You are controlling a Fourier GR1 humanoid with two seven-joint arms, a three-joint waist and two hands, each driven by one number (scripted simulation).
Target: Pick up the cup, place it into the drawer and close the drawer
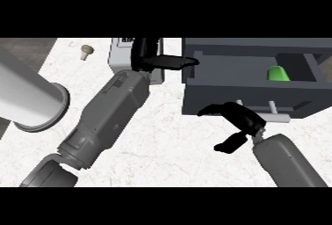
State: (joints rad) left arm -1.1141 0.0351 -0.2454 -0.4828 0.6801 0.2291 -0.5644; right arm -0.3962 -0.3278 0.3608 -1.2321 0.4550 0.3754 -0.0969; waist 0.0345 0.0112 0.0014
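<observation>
On the white marbled counter [168, 145] a dark grey drawer unit [253, 94] stands at the far right with its drawer [246, 72] pulled open, and the green cup [279, 74] sits inside that drawer toward its right side, only its upper part showing above the drawer front. The right hand [236, 121] is at the near face of the drawer, by the pale bar handle [276, 115]; its fingers are spread and lightly bent, the thumb hanging apart below, and they hold nothing. The left hand [159, 61] reaches to the far middle of the counter, its fingers pointing away to the back and its thumb pointing right toward the drawer's left wall, touching or just short of it, also holding nothing. Behind that hand stands a light grey box-like object [123, 55]. At the left edge lies a large white cylinder [29, 101] with a flared rim, and beyond it to the right a small beige knob-shaped item [86, 50].
</observation>
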